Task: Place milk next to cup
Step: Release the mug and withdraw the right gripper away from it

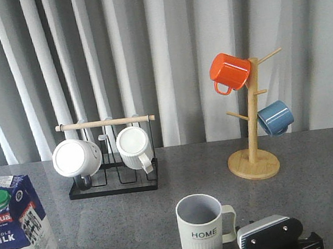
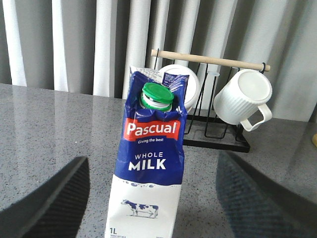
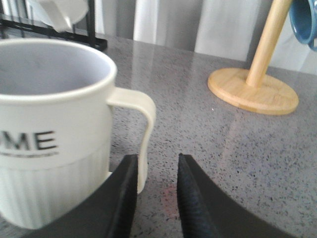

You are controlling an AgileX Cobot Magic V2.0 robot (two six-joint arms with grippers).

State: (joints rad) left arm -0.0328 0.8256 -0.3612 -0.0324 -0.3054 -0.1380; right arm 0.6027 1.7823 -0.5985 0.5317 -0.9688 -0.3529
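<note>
I am looking at a task that is barely under way. The milk (image 1: 18, 233) is standing upright at the near left corner of the table (image 1: 322, 190), well apart from the cup (image 1: 201, 227), which is sitting near the middle of the front edge with its handle pointing toward my right arm. Nothing has been lifted yet, as far as I can judge.

Through the left wrist view I am seeing the milk (image 2: 151, 163) framed between the two dark fingers of the left gripper (image 2: 151, 218). The jaws are standing wide apart, one on either side of the carton, and neither is touching it. I am reading this as the approach for the grasp, not the grasp itself.

The right gripper (image 3: 154, 198) is moving low, just beside the cup (image 3: 54, 134); its fingers are only narrowly parted, with bare table showing between them, and they are holding nothing. One finger is lying very close to the handle, though I cannot tell whether it is touching.

Behind, two white mugs (image 1: 106, 152) are hanging on the black wire rack (image 1: 114, 183), and the orange mug (image 1: 229, 72) and blue mug (image 1: 275, 117) are hanging on the wooden mug tree (image 1: 254, 150); none of these are concerning me.

What I am still owing: closing on the carton, carrying it across, and setting it down upright alongside the cup.
</note>
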